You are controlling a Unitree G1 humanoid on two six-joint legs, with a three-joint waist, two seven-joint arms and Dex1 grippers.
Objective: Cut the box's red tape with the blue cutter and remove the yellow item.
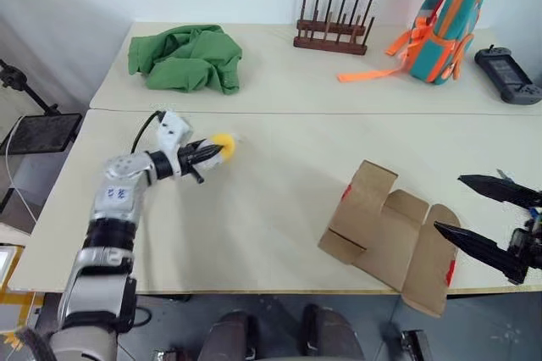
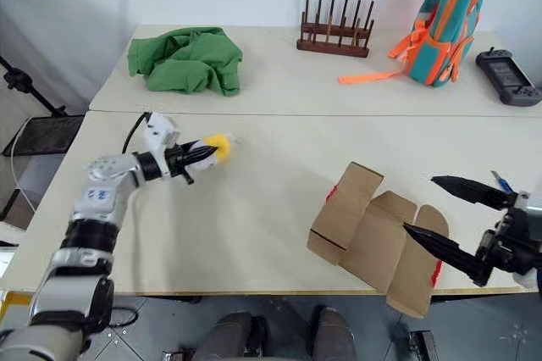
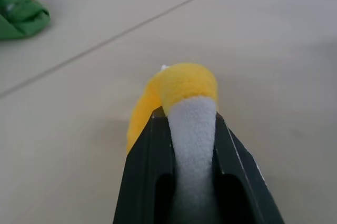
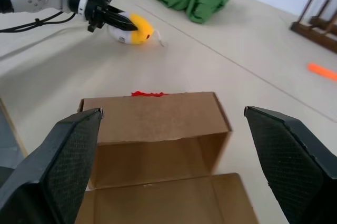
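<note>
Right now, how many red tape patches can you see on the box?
2: one red tape patch on the box's far-left upright flap, another on its near-right flap. More may be hidden underneath.

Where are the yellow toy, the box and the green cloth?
Yellow toy (image 4: 138, 28): right wrist view, its yellow half.
Box (image 1: 367, 194): left eye view, raised flap.
Green cloth (image 1: 188, 58): left eye view, middle of the heap.

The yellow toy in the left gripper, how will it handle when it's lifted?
Probably soft: the yellow toy bulges, pinched between the left gripper's fingers. Its fuzzy surface should resist slipping. Its rounded shape might roll once released.
</note>
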